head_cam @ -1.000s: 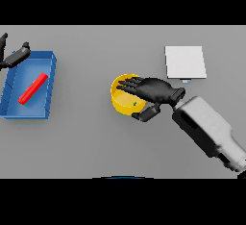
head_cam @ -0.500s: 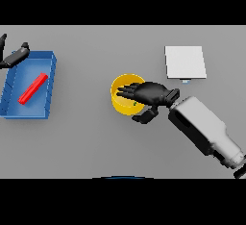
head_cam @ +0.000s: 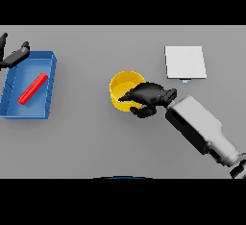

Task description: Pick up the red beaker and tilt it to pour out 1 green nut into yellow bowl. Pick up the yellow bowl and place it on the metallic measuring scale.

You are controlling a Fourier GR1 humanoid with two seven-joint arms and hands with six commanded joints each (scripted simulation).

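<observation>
The yellow bowl (head_cam: 124, 88) stands at the table's middle. My right hand (head_cam: 148, 97) is on its right rim, fingers reaching over the edge and thumb curled under the near side, so it is shut on the bowl. No green nut shows inside the bowl. The red beaker (head_cam: 32, 88) lies on its side in a blue tray (head_cam: 48, 65) at the left. The metallic measuring scale (head_cam: 185, 61), a flat pale square, sits at the back right, apart from the bowl. My left hand (head_cam: 13, 56) rests open at the tray's far left corner.
The blue tray's walls rise along the left side of the table. My right forearm (head_cam: 199, 128) crosses the near right part of the table. A small pale bluish tab sticks out of the scale's near edge (head_cam: 185, 81).
My right hand has moved slightly left and nearer, onto the bowl's right rim, and closed there. The bowl has shifted slightly up the view. The left hand has not moved.
</observation>
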